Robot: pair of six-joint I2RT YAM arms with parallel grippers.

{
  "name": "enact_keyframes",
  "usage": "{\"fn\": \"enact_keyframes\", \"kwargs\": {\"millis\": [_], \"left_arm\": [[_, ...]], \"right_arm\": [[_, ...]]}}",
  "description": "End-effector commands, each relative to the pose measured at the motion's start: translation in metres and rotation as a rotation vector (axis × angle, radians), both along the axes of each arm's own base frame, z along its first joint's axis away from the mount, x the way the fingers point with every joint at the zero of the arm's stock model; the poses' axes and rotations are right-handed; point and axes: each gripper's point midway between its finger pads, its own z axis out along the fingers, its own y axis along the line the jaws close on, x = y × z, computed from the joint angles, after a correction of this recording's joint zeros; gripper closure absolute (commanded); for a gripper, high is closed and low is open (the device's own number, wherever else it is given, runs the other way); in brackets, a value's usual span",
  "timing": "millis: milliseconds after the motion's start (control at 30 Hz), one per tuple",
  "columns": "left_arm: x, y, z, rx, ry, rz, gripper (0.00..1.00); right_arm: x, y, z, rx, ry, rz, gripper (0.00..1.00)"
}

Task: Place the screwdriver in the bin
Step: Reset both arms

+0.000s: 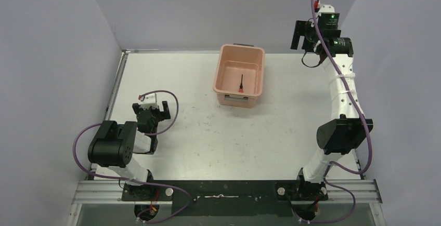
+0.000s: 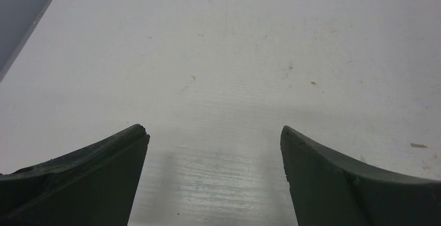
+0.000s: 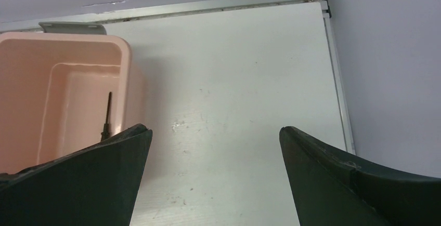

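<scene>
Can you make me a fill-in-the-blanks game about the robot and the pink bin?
1. The screwdriver lies ____ the bin.
2. The screwdriver's handle is coloured ____.
3. The left gripper has its jaws ____.
4. The right gripper is holding ____.

Missing words: inside; red; open; nothing.

Bright, even light; soft shadows; sharp focus.
</scene>
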Motion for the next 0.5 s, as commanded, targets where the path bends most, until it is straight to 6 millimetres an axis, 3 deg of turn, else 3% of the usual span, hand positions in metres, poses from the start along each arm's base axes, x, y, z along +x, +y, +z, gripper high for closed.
{"fn": "enact_keyframes", "kwargs": {"millis": [0, 467], "left_arm": [[0.009, -0.002, 0.017, 0.002, -0.061, -0.006, 0.03], [0.009, -0.001, 0.017, 0.003, -0.060, -0.006, 0.03]], "right_arm": [[-0.002, -0.004, 0.017, -0.024, -0.056, 0.047, 0.00], [-0.007, -0.006, 0.029, -0.055, -0.081, 0.059, 0.00]]}}
